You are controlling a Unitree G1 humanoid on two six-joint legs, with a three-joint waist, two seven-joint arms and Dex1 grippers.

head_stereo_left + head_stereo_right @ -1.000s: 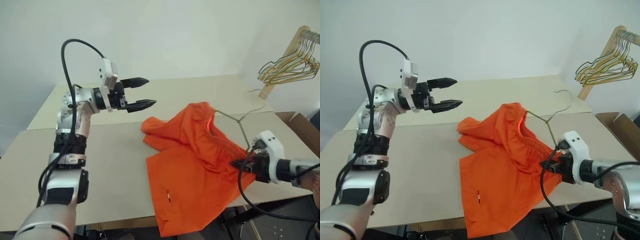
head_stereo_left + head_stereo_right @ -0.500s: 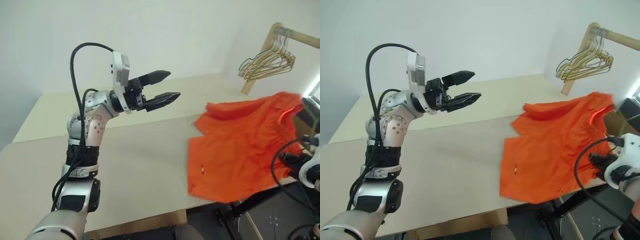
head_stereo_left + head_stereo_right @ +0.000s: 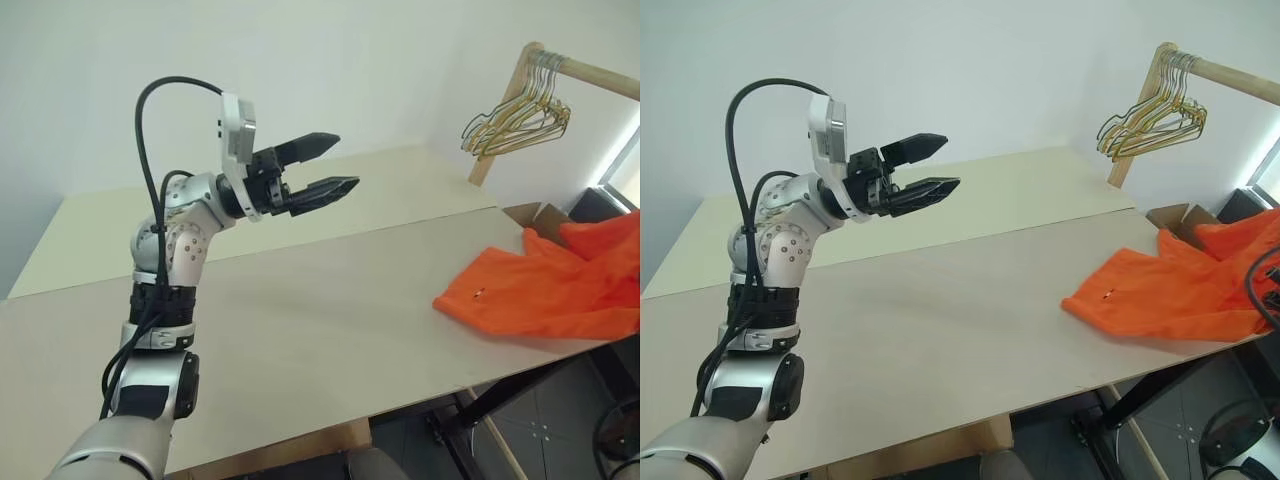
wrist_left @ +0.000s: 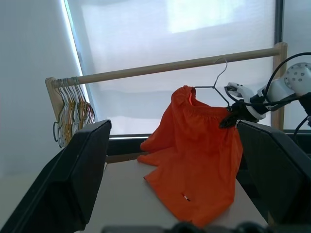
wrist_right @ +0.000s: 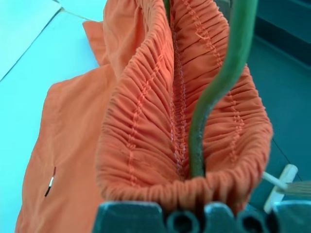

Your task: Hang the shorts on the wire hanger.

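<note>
My right gripper (image 4: 229,118) was clamped on the shorts (image 4: 199,155) and the wire hanger (image 4: 216,82) threaded through their waistband — hem trailing on the table (image 3: 330,320). My left gripper (image 3: 335,167) hovered with jaws wide apart — holding nothing.

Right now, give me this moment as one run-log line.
right gripper: shut on shorts and wire hanger | left gripper: open, empty

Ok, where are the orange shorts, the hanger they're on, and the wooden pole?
shorts (image 4: 199,155), left wrist view, on the front cloth.
wire hanger (image 4: 219,73), left wrist view, on its curved hook.
wooden pole (image 4: 160,69), left wrist view, on its bare middle stretch.
</note>
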